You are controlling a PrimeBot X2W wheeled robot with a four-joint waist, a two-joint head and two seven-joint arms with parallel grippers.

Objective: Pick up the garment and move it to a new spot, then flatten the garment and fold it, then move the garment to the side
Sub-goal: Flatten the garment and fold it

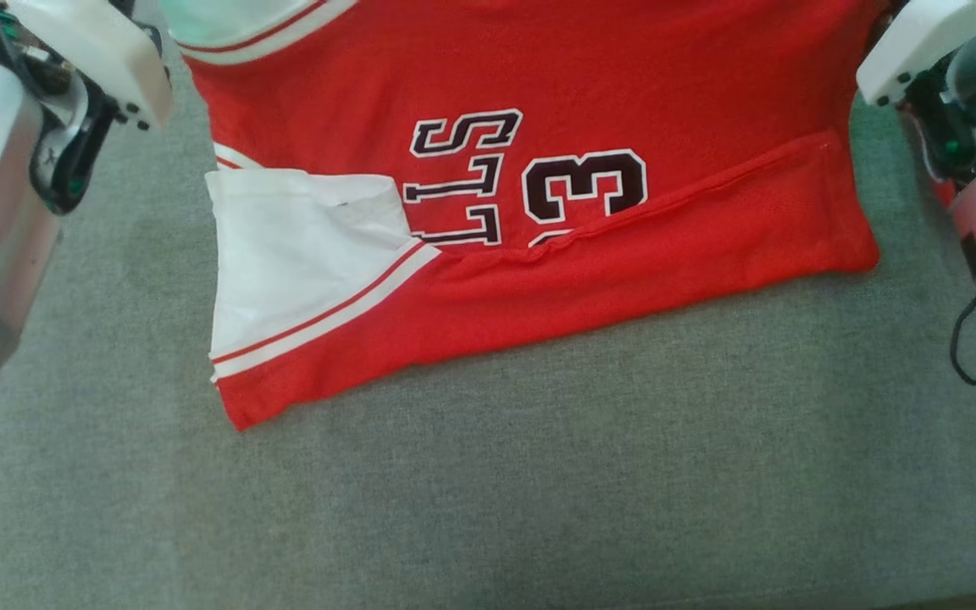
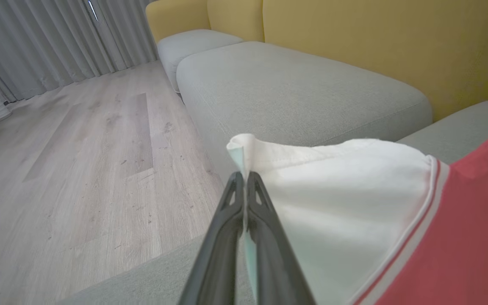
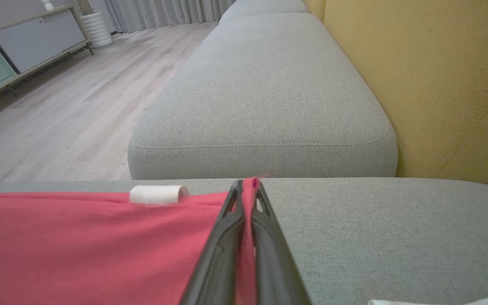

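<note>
The garment is a red jersey with white sleeves, dark letters and a "3". It lies spread on the grey sofa cushion, its near edge folded up over the print. In the left wrist view my left gripper is shut on the white sleeve edge. In the right wrist view my right gripper is shut on a red edge of the garment. In the head view both wrists sit at the garment's far corners, fingertips hidden.
Yellow sofa backrest runs behind the grey cushions. Wooden floor lies beside the sofa, with grey curtains and a low cabinet farther off. A small white roll lies at the garment's edge.
</note>
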